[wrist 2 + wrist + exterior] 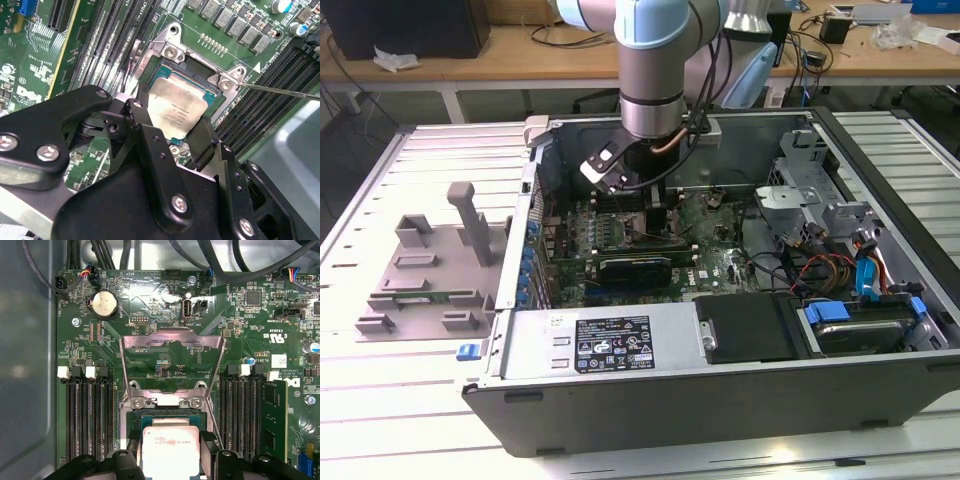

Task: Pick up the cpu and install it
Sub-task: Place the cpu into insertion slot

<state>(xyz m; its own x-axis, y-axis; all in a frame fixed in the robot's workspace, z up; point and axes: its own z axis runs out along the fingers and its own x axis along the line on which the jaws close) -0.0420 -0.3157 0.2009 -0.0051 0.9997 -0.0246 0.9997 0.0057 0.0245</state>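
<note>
On the exterior view's left, at nine o'clock from the open computer case, a grey tray with upright posts lies on the slatted worktop. The arm hangs from twelve o'clock over the green motherboard near the case's middle, just beyond a long black card. Around four o'clock inside the case sit blue and orange cables and a black drive.

In the second wrist view the fingers pinch the cpu by two opposite edges, its silver top facing up over the socket. I cannot tell whether it is fully seated. In the first wrist view the cpu lies between black memory slots, and the metal load plate stands swung open, with a coin battery beyond it.
</note>
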